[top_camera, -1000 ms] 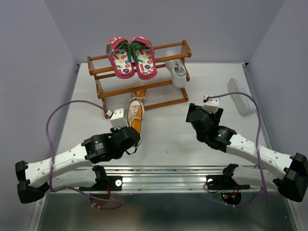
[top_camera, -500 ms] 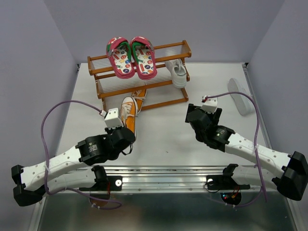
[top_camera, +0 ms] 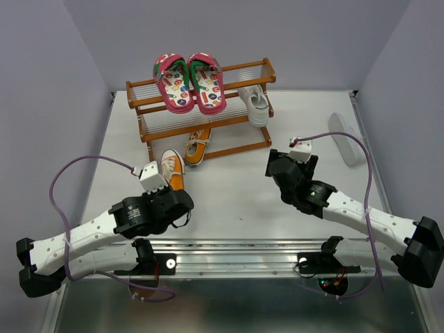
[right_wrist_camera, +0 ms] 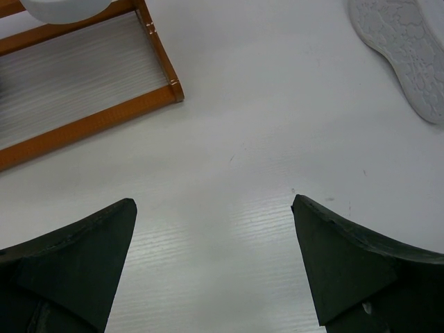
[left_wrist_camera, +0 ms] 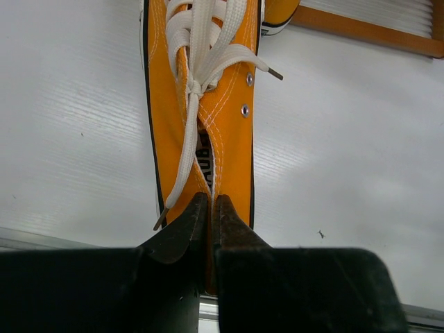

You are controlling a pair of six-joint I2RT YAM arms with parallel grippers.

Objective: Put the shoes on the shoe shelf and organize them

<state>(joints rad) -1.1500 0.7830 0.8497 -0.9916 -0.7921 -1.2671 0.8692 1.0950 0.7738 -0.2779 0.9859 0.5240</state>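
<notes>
The left gripper point(left_wrist_camera: 210, 205) is clenched on the heel rim of one orange sneaker point(left_wrist_camera: 232, 139). The jaws are pinched almost together at the back of its opening, and the shoe stretches away from them toward 12 o'clock, laces up. Whether its sole touches the table point(top_camera: 236, 194) cannot be told. From above, this sneaker sits just short of the shelf point(top_camera: 236, 148), at about 7 o'clock from the shelf's lower front rail. The second orange sneaker point(top_camera: 196, 144) lies at 1 o'clock from it, poking out over that rail. The pink pair point(top_camera: 207, 83) rests side by side on the top tier, left of centre. A white sneaker point(top_camera: 255, 104) sits at the shelf's right end. The right gripper point(right_wrist_camera: 214, 208) is spread wide over bare table with nothing between its jaws. The shelf corner lies at its 10 o'clock, and the other white sneaker point(right_wrist_camera: 406, 55), sole showing, lies well apart at its 2 o'clock.
</notes>
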